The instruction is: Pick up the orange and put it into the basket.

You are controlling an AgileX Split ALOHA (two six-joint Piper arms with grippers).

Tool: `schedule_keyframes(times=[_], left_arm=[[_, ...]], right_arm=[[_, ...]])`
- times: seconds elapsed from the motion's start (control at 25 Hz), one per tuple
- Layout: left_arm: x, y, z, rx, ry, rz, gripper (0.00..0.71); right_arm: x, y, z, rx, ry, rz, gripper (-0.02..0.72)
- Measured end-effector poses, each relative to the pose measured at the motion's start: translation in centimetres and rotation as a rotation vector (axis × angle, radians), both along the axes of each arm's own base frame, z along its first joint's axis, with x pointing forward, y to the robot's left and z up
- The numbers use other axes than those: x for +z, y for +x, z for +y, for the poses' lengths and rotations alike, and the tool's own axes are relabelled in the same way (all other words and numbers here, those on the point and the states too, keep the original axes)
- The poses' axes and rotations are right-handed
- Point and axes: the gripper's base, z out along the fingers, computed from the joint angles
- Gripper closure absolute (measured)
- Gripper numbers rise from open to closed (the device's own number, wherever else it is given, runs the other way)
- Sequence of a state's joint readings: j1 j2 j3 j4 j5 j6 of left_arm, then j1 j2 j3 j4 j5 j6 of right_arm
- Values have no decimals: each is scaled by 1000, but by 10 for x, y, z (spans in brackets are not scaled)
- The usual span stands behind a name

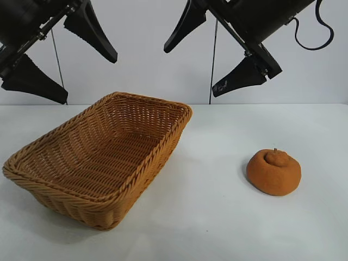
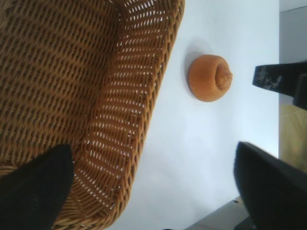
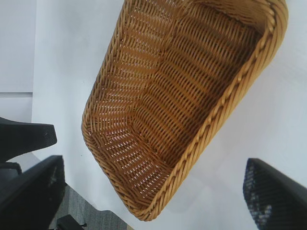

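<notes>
- The fingers of the left gripper are spread wide and hold nothing; it hangs high over the table, above the back left part of the basket.
- The fingers of the right gripper are likewise wide apart and empty; it hangs high near the middle of the scene, behind and above the gap between basket and orange.
- The orange lies on the table to the right of the basket, well apart from it, its knob and small stem up.
- In the left wrist view the orange sits just past the basket's rim, with nothing touching it.
- The basket stands upright on the table, set at a slant, one corner toward the front; nothing shows inside it.
- The right wrist view takes in the basket from above; the dark shape at the far edge is probably the left arm, though too little of it shows to be sure.
</notes>
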State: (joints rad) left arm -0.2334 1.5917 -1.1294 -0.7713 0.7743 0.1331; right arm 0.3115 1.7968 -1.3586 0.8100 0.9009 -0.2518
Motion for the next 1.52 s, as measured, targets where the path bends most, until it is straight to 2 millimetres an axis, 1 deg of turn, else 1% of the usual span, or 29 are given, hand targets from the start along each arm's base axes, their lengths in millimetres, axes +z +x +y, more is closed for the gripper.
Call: schedule_keyframes(times=[1.16,1.24,1.32,1.44,1.52], left_arm=[[1,2,1,22,2,-24,65],[2,-1,1,18,-2,1,65],[5,-8,3,25,9,52,65],[12,-20,9,84,55,144,65],[17,-30,13,156,93,180,65]], right_arm=[[0,0,0,0,1,0,10],[0,0,0,0,0,0,10],[0,0,0,1,-3,-1,10],[0,0,0,2,-5,-2,10],[0,0,0,3,-7,-2,10]])
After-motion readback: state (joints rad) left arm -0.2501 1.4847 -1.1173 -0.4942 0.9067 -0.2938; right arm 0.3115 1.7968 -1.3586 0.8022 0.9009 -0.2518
